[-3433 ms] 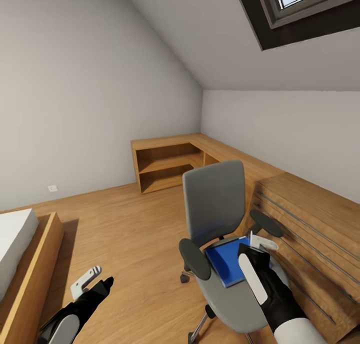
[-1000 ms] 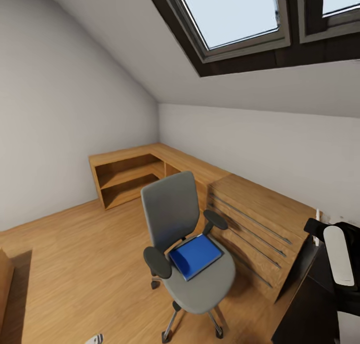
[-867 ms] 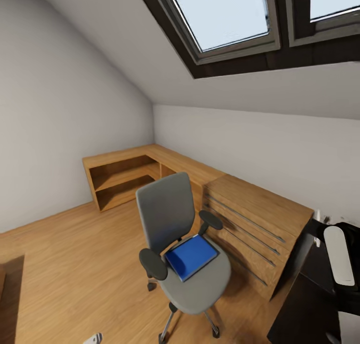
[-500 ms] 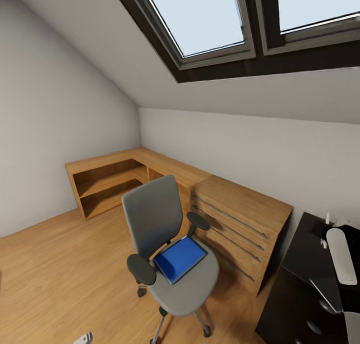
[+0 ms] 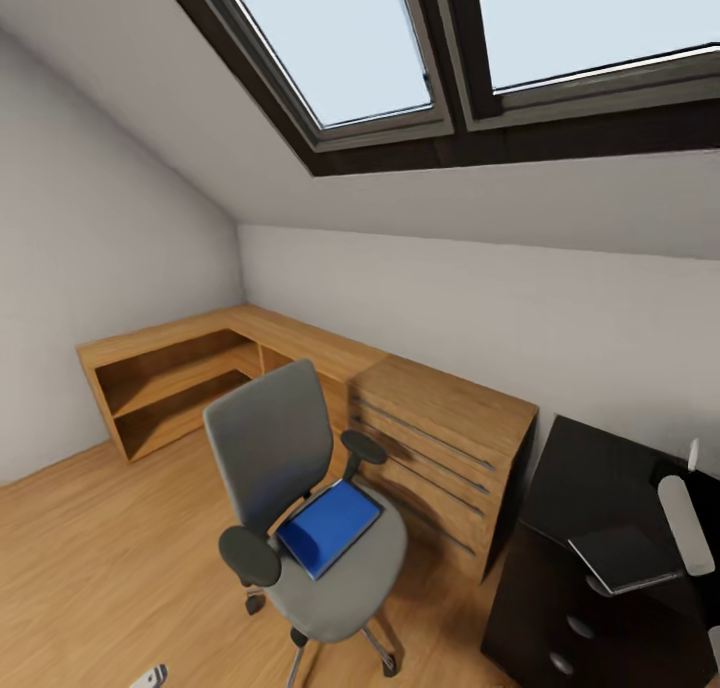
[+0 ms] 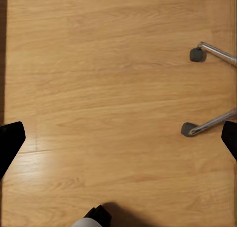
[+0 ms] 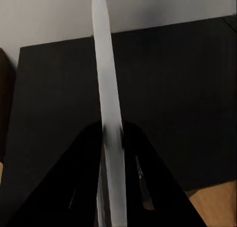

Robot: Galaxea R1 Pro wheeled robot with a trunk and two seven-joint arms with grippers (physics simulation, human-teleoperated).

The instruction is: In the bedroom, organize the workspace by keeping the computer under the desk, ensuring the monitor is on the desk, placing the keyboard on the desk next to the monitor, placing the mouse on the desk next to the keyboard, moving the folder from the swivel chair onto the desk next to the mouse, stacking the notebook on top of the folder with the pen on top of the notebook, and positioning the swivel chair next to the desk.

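- Head view: the swivel chair [image 5: 300,508] stands on the light wood floor [image 5: 90,558], in front of the low wooden shelving [image 5: 170,388] and beside a wooden drawer chest [image 5: 440,448].
- The blue folder [image 5: 330,526] lies flat on the chair's grey seat, between the black armrests.
- At the lower right is the glossy black worktop [image 5: 590,478], with its drawer unit [image 5: 560,618] and silver knobs below.
- A dark grey notebook [image 5: 625,558] lies on the worktop's near edge, beside the right arm [image 5: 690,518] at the picture's edge.
- Two dark-framed skylights [image 5: 440,48] sit in the sloped ceiling.
- Left wrist view: the left gripper [image 6: 118,143] is spread wide, its black fingertips [image 6: 10,143] at opposite edges, pointing down at bare floor. Two chrome chair legs with castors [image 6: 197,54] lie nearby.
- Right wrist view: the right gripper [image 7: 112,138] is pinching the pen [image 7: 106,88], seen as a thin white strip between the black fingers [image 7: 84,162], over the black worktop [image 7: 173,98].
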